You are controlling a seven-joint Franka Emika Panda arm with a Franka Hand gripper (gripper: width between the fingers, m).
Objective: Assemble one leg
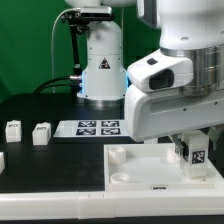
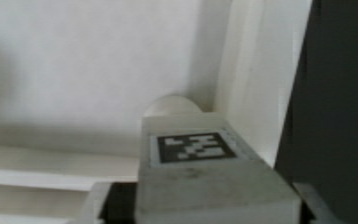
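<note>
Sitting at the exterior view's left, two other blocky pegs [image 1: 13, 129] are small and blurry; rightward, the gripper [image 1: 196, 151] is closed around the leg [image 1: 198, 156] above the smooth white panel [image 1: 140, 172], its fingers mostly hidden, contact with the panel unclear

No letters or numbers can be read. Square black-and-white tags are carried by the leg [image 2: 194, 147] and by the marker board [image 1: 98, 127]; only patterns are shown.
</note>
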